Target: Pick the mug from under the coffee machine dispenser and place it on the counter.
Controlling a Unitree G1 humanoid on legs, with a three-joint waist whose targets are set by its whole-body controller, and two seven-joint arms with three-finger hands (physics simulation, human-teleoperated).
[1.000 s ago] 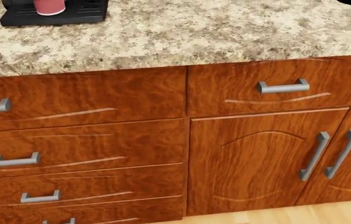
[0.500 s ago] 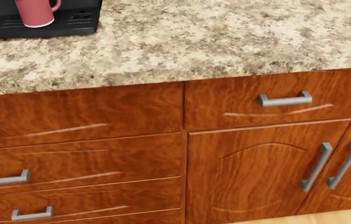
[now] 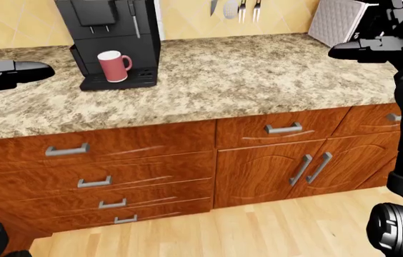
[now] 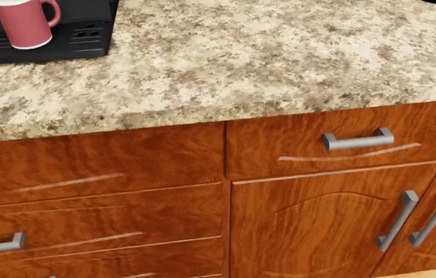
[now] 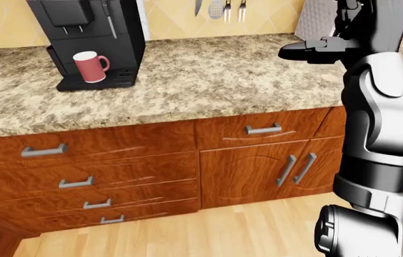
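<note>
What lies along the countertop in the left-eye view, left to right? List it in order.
Left hand → coffee machine with the red mug on its drip tray → bare granite counter → hanging utensils on the wall above → grey rack → right hand.

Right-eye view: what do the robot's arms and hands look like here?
The right arm is plain black all over, with rounded outlines. The right hand is matte black and flat. Only a black tip of the left hand shows. No cables or markings are visible.
</note>
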